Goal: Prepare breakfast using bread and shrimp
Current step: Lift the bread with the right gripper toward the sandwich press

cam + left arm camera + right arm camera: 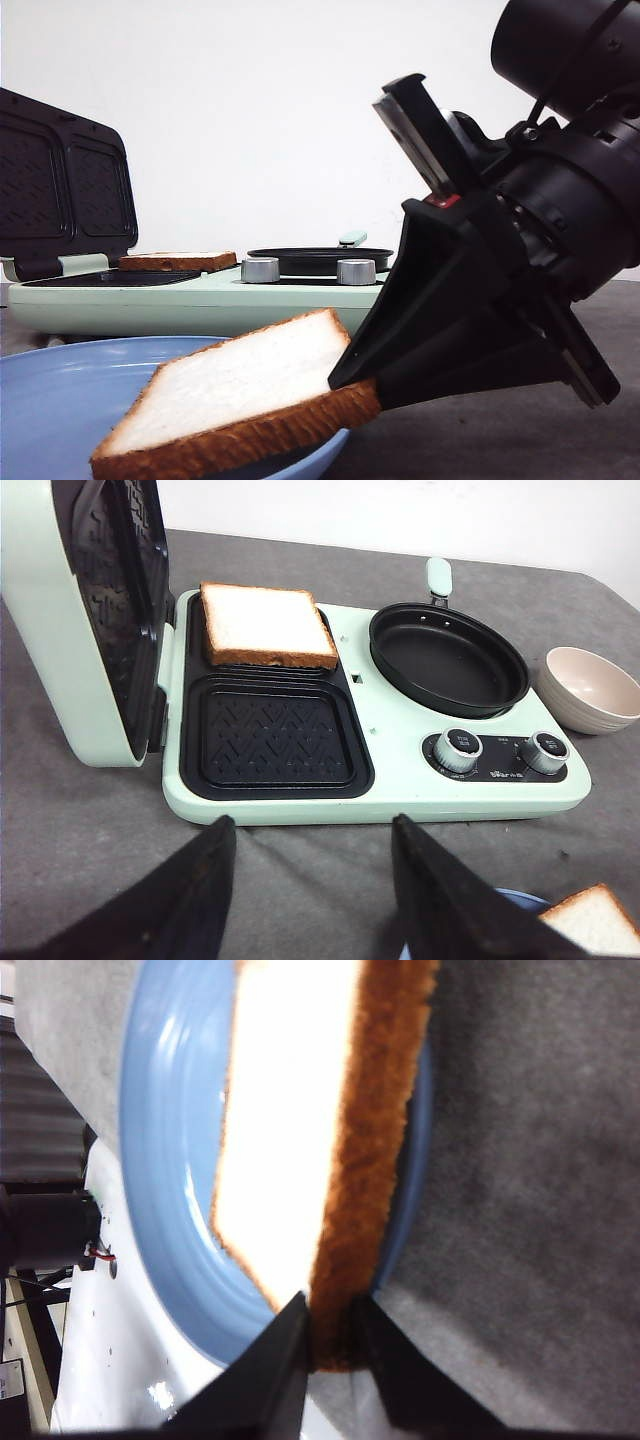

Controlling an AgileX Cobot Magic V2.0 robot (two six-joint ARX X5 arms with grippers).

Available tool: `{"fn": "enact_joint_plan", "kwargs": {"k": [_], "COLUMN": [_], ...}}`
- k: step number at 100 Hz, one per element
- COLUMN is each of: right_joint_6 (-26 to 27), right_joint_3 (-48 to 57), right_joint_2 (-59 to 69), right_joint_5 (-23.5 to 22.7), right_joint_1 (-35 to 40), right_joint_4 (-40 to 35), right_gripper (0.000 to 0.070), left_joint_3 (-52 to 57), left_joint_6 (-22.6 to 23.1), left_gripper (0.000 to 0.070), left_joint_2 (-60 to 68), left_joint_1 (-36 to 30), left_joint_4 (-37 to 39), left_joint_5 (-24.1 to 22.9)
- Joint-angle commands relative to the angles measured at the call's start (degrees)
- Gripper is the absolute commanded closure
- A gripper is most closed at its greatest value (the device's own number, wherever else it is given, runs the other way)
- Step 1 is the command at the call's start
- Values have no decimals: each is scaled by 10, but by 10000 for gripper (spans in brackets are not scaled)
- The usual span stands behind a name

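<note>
- Breakfast maker (400,770): mint-green appliance with its lid (60,620) raised. It has two ribbed sandwich wells on one side, a round black frying pan (448,660) on the other and two silver dials (458,748) in front of the pan.
- Blue plate (60,400): stands on the grey table (90,840) in front of the appliance, nearest the front camera; only part of its rim shows in each view.
- Right gripper (328,1345): closed on the crust edge of the near bread slice (240,385), one finger on each face. The slice sits tilted, its gripped corner raised and its far corner low over the plate.
- Far bread slice (265,625): lies flat in the rear sandwich well; the front well (272,738) is bare.
- Left gripper (310,880): fingers spread apart, holding nothing, hovering short of the appliance's front edge.
- Beige ribbed bowl (590,688): stands just beside the appliance on the pan side.
- Step in hand (judgement): lifting the second slice off the plate for transfer to the appliance.
- Next move (judgement): calls for carrying the slice over the front edge and lowering it flat into the bare well; a corner grip lets a soft slice sag or tear.
- Hidden or unclear: no shrimp can be made out, and the bowl's contents are not visible. The right arm blocks much of the front view, and whether the low corner touches the plate cannot be told.
</note>
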Motion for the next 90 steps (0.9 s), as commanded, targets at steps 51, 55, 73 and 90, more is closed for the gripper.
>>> {"fn": "enact_joint_plan", "kwargs": {"k": [51,55,73,90], "right_joint_6": [37,40,56,82], "right_joint_3": [3,3,3,7], "right_joint_2": [4,4,4,4], "right_joint_5": [-14,-14,-22,-29], "right_joint_1": [6,6,6,6], "right_joint_4": [82,88,128,170], "right_gripper": [697,697,697,697], "left_joint_3": [3,3,3,3], "left_joint_6": [9,9,9,9], "left_gripper": [468,468,468,468], "left_joint_2": [0,0,0,0], "left_joint_1": [0,0,-1,-1], "left_joint_4": [4,4,4,4], "left_joint_5": [-2,-2,-2,-2]}}
